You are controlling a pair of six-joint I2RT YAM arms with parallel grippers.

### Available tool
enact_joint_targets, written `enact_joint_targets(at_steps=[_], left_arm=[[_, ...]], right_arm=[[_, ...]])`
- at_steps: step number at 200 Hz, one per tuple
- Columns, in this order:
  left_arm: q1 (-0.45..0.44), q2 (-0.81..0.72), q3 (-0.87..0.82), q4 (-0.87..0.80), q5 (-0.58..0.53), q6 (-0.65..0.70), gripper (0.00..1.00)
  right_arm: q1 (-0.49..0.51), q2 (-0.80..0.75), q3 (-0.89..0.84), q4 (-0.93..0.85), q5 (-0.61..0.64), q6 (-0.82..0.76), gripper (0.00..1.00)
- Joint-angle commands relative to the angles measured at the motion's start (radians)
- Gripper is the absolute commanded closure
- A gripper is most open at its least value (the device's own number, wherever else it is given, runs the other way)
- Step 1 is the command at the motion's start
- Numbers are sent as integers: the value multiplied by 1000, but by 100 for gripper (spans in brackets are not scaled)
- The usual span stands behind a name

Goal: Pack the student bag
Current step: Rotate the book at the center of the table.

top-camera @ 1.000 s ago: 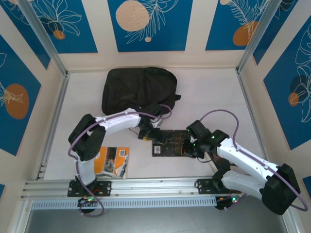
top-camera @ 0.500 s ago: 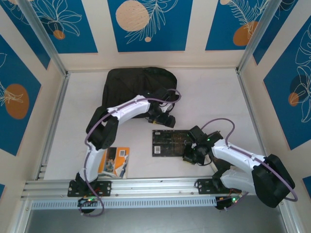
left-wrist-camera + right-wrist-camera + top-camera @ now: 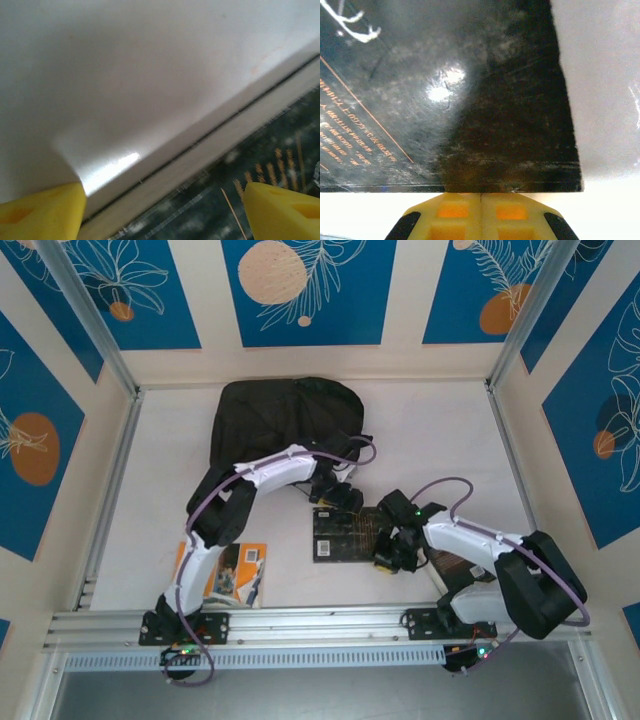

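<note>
The student bag (image 3: pixel 285 420), a big black soft backpack, lies flat at the back of the table. In front of it a flat dark book (image 3: pixel 343 536) with gold print lies on the table. My left gripper (image 3: pixel 338 497) hovers over the book's far edge, open; its yellow fingertips (image 3: pixel 40 212) straddle the pale page edge (image 3: pixel 200 152) and dark cover (image 3: pixel 235 200). My right gripper (image 3: pixel 388 552) is at the book's right side, shut, and its joined yellow fingertips (image 3: pixel 481 196) butt against the edge of the book (image 3: pixel 445 100).
An orange-covered book (image 3: pixel 235 570) lies near the front left, beside the left arm's base. Metal rails (image 3: pixel 300 625) run along the table's front and sides. Bare white table (image 3: pixel 440 440) stretches to the right of the bag.
My left gripper swung from the book's left corner up toward the bag, then settled over the book's far edge. The right gripper slid slightly nearer along the book's right side. The book has not moved.
</note>
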Motion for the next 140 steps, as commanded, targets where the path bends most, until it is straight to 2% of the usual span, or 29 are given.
enact_joint_targets(at_steps=[1,44,66,106,140], left_arm=[[-32,-56,-123,-31,54,-27,17],[-43,-226,-315,21,77,-75,17],[-64,-280,-380,65,140,-120,17],[-115,-288,-400,61,157,-118,17],[-113,-318,-394,56,82,-132,17]], right_arm=[[-41,79,23,123,169,-34,100],[-69,174,136,140,148,-66,98],[-79,197,187,145,140,-79,96],[-114,182,215,145,125,-102,91],[-138,112,159,138,82,-92,86]])
